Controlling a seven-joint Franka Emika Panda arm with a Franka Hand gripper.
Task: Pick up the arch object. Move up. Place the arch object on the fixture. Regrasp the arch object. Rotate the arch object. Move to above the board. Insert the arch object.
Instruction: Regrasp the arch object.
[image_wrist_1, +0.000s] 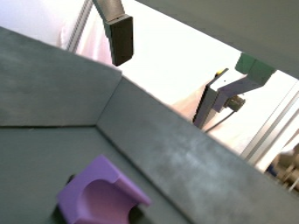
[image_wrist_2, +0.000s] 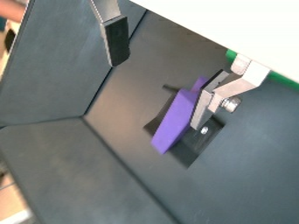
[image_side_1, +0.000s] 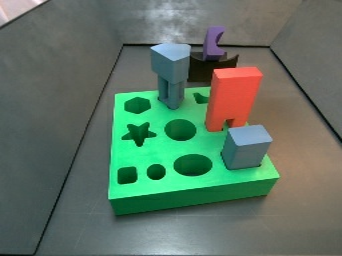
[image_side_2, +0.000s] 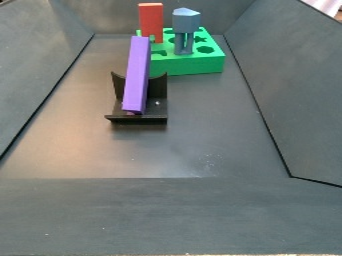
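Leaning upright on fixture (image_side_2: 138, 110): arch object (image_side_2: 136, 72) (claw (image_wrist_2: 176, 66) apart)

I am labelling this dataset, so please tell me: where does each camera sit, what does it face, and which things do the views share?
Wrist view: on the wrist, facing the arch object; one finger shows.
Wrist view: also on the wrist, facing the arch object and the fixture; gripper apart from it.
Side view: behind the board, arch object beyond; no arm shows.
Side view: opposite end, fixture nearest.
All share the arch object.
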